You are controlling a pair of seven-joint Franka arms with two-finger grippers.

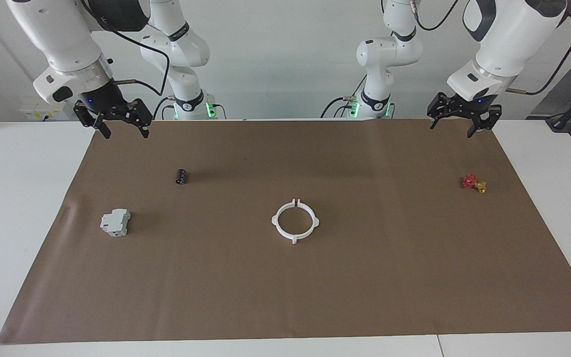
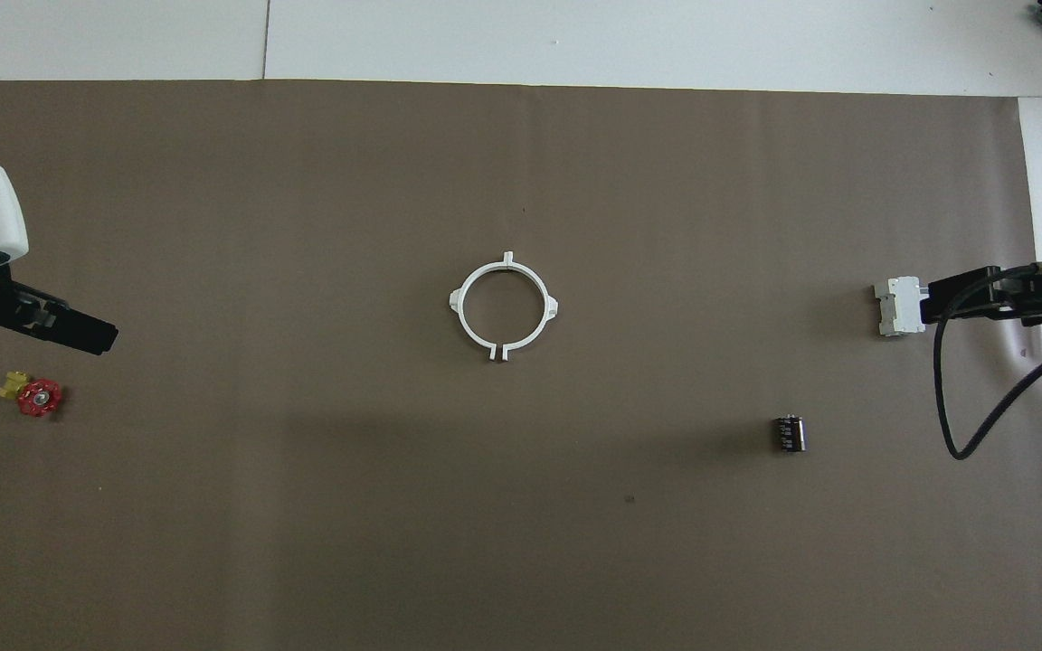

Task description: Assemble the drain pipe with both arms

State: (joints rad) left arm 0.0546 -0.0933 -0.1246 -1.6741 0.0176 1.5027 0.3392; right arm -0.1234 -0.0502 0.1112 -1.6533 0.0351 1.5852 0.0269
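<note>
White drain pipe ring (image 1: 295,221) lies flat in the middle of the brown mat (image 1: 365,297) on the bench. Left gripper (image 1: 464,124) hangs up at two o'clock, right gripper (image 1: 112,125) at ten o'clock. Both jaws are open and hold nothing.

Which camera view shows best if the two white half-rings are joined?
The overhead view: the drain pipe is seen nearly flat-on, and a small gap shows at the tabs nearer the robots. The facing view shows the same ring more slanted.
</note>
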